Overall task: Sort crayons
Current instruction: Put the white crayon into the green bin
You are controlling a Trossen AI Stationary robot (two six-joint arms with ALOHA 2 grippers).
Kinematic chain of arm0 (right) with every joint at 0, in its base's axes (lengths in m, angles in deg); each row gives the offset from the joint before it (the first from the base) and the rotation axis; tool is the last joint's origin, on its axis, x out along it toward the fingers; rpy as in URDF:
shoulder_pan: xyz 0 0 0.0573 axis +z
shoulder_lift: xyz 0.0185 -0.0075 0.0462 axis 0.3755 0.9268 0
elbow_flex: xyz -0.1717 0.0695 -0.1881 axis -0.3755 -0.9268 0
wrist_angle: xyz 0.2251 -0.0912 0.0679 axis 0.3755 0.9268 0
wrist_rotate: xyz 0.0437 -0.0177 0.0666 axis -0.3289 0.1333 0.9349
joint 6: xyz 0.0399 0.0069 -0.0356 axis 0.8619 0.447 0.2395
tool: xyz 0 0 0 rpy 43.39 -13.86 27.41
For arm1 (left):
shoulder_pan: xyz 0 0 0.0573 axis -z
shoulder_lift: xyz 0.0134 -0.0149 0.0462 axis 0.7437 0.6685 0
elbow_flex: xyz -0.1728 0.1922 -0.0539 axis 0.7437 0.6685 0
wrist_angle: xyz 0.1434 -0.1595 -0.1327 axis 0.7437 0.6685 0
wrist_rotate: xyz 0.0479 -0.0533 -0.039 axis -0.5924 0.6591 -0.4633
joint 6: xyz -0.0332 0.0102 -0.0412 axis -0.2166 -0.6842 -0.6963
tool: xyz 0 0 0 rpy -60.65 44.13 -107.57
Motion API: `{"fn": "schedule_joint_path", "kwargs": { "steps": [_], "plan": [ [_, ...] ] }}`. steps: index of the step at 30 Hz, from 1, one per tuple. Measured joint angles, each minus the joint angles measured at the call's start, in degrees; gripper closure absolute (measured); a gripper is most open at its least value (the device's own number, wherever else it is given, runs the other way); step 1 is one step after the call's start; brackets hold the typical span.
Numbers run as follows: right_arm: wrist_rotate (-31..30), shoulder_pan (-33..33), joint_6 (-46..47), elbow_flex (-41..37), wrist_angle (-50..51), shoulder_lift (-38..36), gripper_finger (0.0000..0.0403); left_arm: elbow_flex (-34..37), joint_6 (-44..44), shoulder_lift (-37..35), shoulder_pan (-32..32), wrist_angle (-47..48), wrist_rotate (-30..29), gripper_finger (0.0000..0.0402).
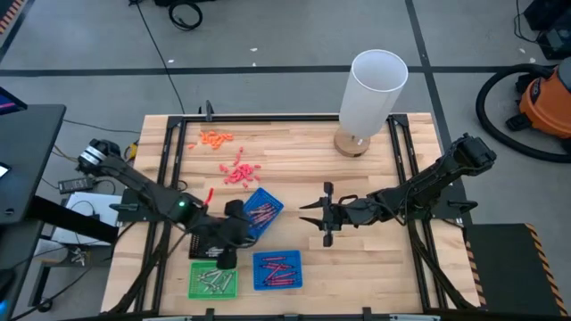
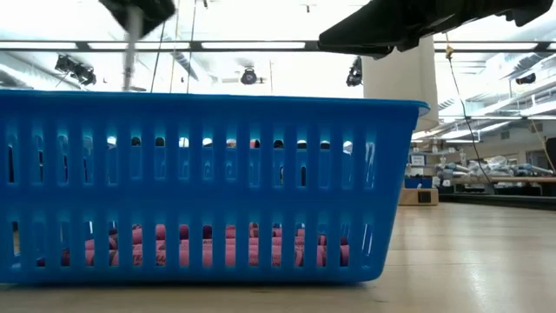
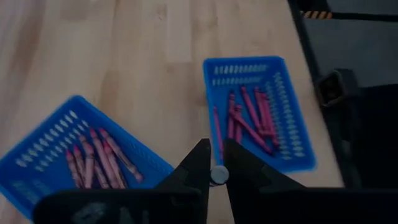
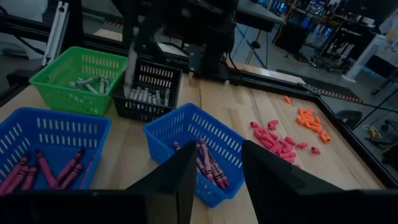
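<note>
Now your left gripper [image 3: 212,167] pinches a grey crayon [image 3: 218,175] above the trays; carry it to the black tray [image 4: 149,91]. Your right gripper [image 1: 326,215] waits empty, jaws parted.

It was a robotics lab or workshop with a bare grey concrete floor [image 1: 294,31]. A butcher-block table [image 1: 294,152] in a black metal frame [image 1: 406,169] stood among loose cables [image 1: 186,13] and an orange shop vacuum [image 1: 546,100] with a black hose. Beyond the table ran long ceiling strip lights [image 2: 261,45], and cluttered workbenches [image 2: 508,178] stood farther back.
</note>
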Motion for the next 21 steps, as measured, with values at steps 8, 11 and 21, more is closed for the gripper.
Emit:
{"fn": "schedule_joint_path", "kwargs": {
  "steps": [8,11,21],
  "plan": [
    [0.0,0.0,0.2,0.0,0.4,0.0,0.0268,0.0,-14.7,-2.9,5.3,7.5,11.1,0.0361],
    [0.0,0.0,0.4,0.0,0.4,0.0,0.0268,0.0,-19.0,-1.8,8.0,8.4,15.7,0.0361],
    [0.0,0.0,0.4,0.0,0.3,0.0,0.0268,0.0,-27.0,4.2,13.5,9.3,17.0,0.0361]
  ]
}}
